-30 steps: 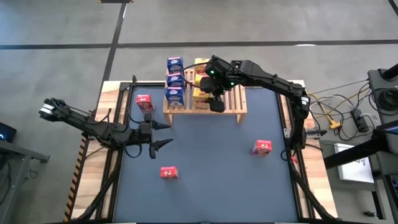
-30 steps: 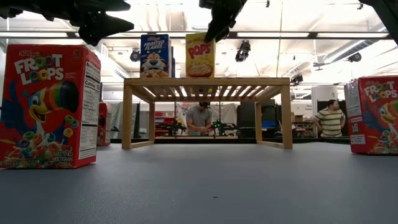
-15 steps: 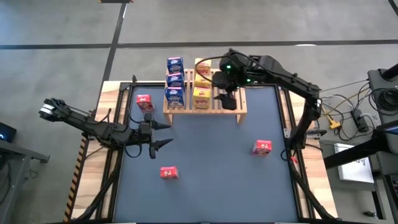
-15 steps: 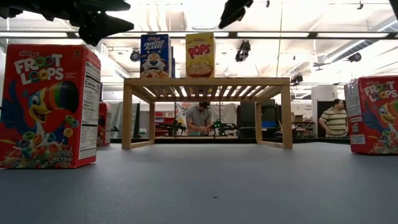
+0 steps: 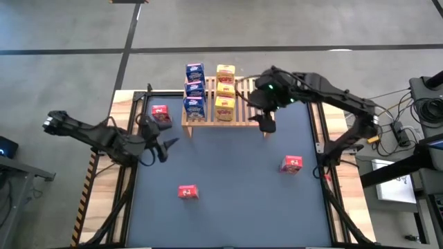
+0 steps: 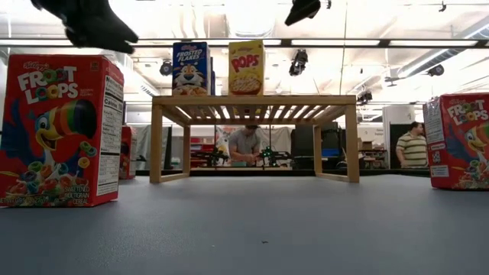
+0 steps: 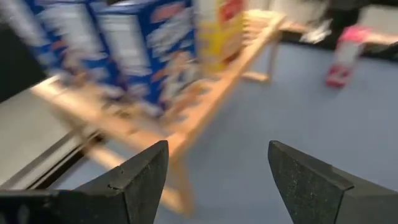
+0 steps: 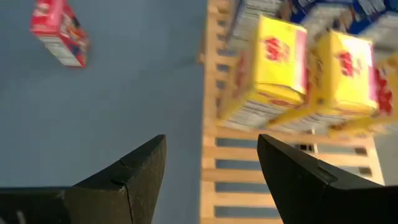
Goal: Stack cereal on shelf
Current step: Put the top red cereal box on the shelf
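The wooden shelf (image 5: 242,114) stands at the table's far side on short legs. On its slats, three blue cereal boxes (image 5: 194,90) stand in a row, with three yellow ones (image 5: 224,90) beside them. Three red boxes stand on the mat: one left of the shelf (image 5: 160,114), one near the front (image 5: 187,192), one at the right (image 5: 291,164). My left gripper (image 5: 163,147) hangs open over the table's left side, facing the shelf (image 7: 205,106). My right gripper (image 5: 266,123) is open above the shelf's right end, nothing between its fingers (image 8: 211,140).
The blue mat (image 5: 235,180) lies bare between the red boxes. The shelf's right half (image 5: 259,104) carries no boxes. Cables and equipment lie past the table's right edge (image 5: 374,131). People stand in the room beyond the table (image 6: 406,145).
My right gripper has drawn back from the nearest yellow box toward the table's right edge, rising; that box stays upright on the shelf. My left gripper has tipped up from pointing down, and now faces the shelf.
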